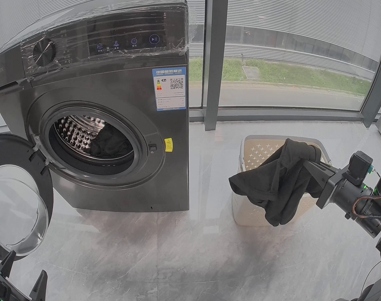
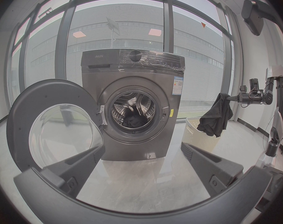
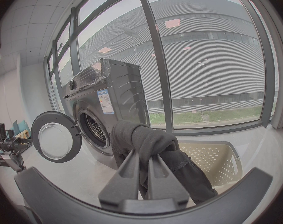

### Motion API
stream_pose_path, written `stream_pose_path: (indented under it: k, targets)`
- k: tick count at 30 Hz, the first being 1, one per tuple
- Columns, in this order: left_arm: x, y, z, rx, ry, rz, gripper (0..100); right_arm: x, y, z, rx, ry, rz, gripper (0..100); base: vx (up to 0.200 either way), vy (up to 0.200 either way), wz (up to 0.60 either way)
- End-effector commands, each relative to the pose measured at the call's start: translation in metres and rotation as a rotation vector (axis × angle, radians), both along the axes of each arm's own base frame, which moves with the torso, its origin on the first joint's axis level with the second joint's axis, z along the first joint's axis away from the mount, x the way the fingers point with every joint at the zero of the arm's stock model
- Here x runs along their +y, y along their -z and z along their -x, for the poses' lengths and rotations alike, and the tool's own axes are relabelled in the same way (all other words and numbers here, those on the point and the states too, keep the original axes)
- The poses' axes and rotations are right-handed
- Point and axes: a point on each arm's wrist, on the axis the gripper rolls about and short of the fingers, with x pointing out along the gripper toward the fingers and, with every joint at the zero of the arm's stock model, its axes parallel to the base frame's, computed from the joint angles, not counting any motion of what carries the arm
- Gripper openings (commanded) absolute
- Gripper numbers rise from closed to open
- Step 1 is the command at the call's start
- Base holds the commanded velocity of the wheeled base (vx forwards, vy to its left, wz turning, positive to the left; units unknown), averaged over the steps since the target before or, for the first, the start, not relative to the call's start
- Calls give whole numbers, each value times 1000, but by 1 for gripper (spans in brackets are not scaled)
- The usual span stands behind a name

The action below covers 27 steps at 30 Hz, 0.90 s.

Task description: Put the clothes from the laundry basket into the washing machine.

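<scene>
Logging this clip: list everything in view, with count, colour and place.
washing machine: one, dark grey, on the floor by the window
machine door: one, dark rim with clear glass, swung open towards the robot's left
clothing in drum: at least one piece, dark, inside the drum
laundry basket: one, cream, on the floor to the right of the machine
black garment: one, black, hanging over the basket
right tool: one, dark grey, shut on the black garment
left tool: one, dark grey, open, low in front of the door
</scene>
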Motion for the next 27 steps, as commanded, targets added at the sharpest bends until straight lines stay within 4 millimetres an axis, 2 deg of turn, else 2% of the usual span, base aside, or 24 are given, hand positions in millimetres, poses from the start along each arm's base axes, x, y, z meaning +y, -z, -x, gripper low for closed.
stream_pose_path:
  k: [1, 11, 27]
  targets:
    - [0, 4, 0, -3, 0, 2, 100, 2, 2, 1, 9, -10, 5, 0, -200, 0, 0]
    - [0, 4, 0, -2, -3, 11, 100, 3, 9, 6, 33, -33, 20, 0, 0, 0, 0]
    - [0, 4, 0, -2, -2, 10, 100, 4, 10, 6, 37, -33, 20, 0, 0, 200, 0]
